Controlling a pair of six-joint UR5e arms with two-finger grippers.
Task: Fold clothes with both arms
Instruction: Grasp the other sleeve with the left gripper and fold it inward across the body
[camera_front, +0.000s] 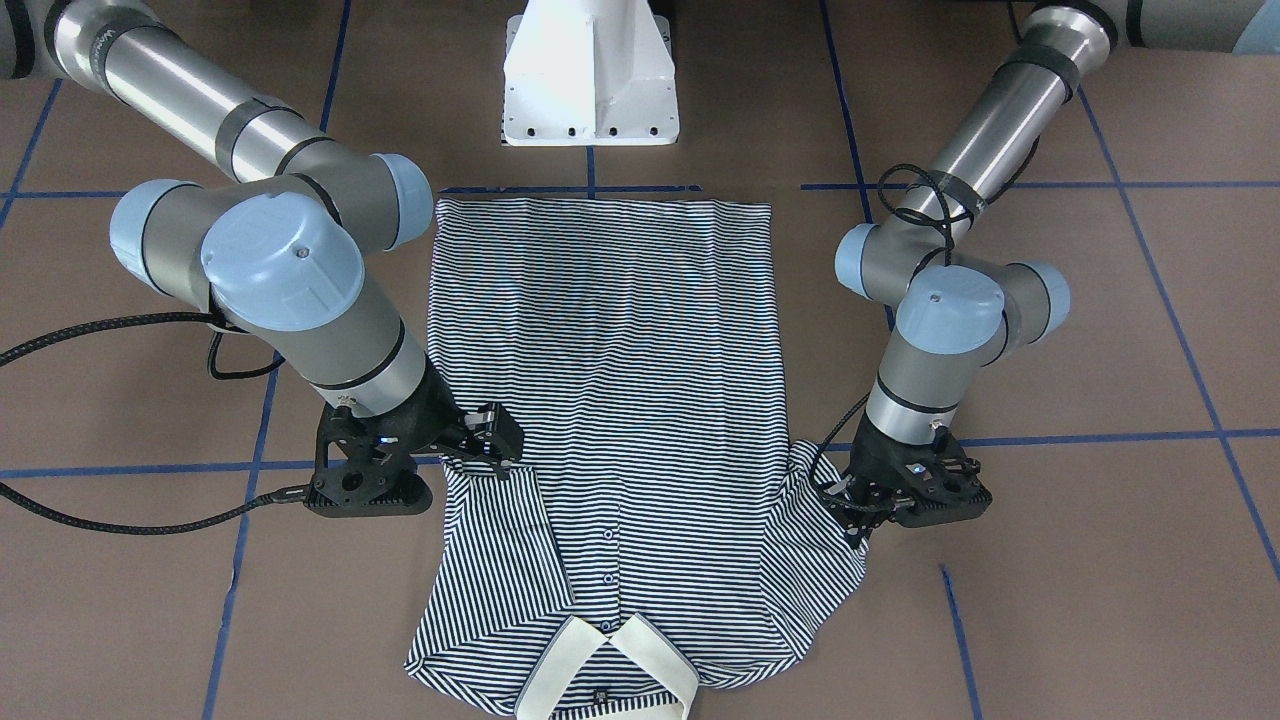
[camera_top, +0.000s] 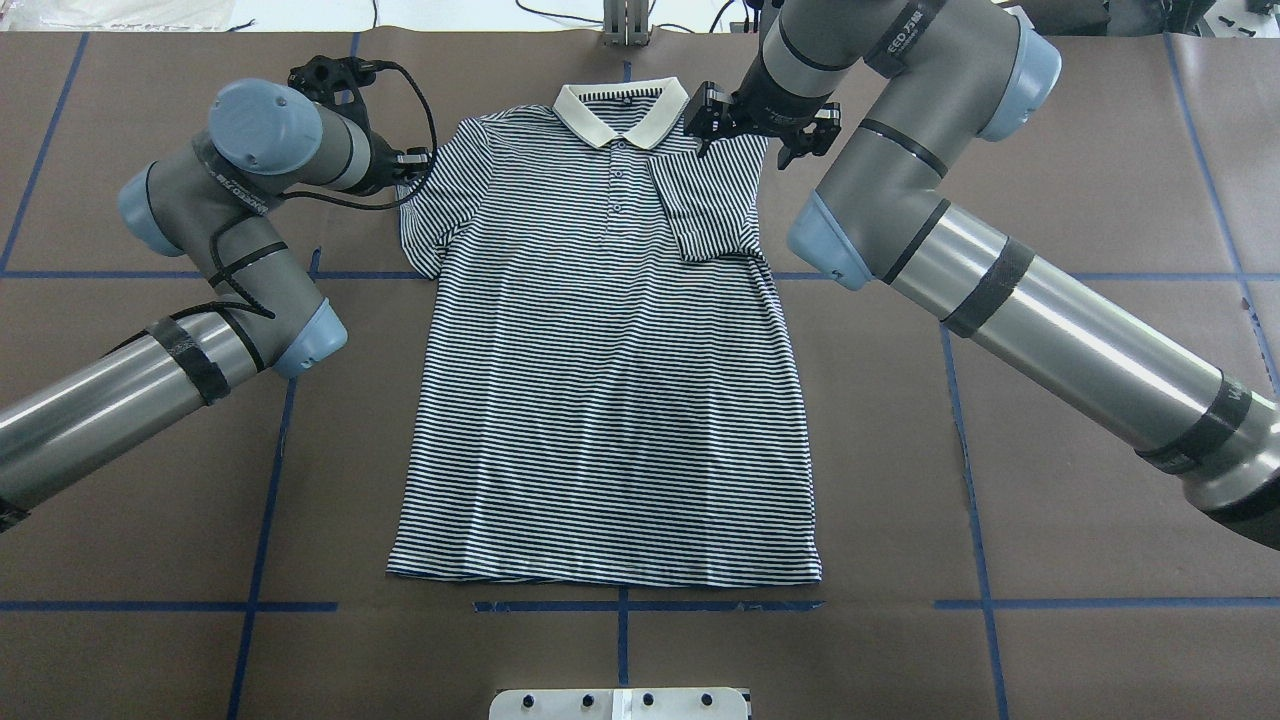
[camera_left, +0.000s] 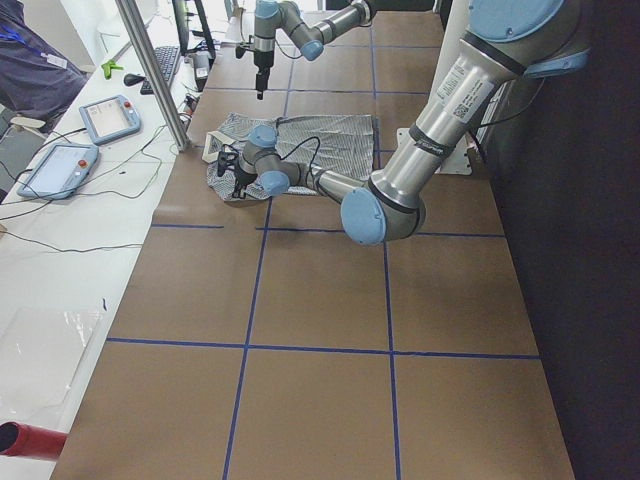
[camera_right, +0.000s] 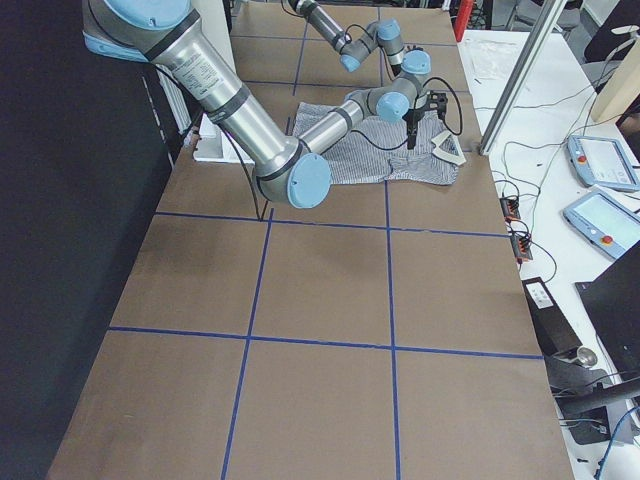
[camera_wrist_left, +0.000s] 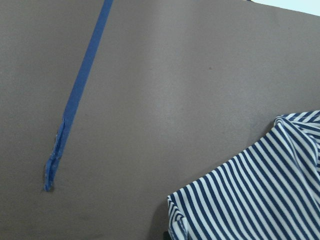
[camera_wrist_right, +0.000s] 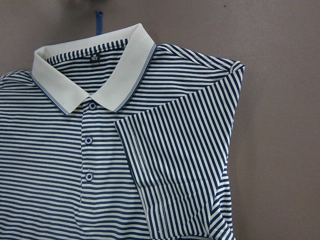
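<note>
Brown table (camera_top: 150, 640); polo shirt (camera_top: 600, 400) sleeves by right hand (camera_top: 748, 148), apart, and left hand (camera_top: 418, 160), state unclear

Brown table (camera_top: 1100, 560) open either side of shirt (camera_top: 610, 400), pedestal (camera_front: 590, 75) behind hem

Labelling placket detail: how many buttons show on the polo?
3, in a line down the placket below the cream collar: top button, middle button, bottom button. Another could hide under the collar.

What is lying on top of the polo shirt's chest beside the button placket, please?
The polo shirt has its short sleeve folded inward and lying flat there, hem near the buttons. The chest fabric beneath it is covered and cannot be seen.
</note>
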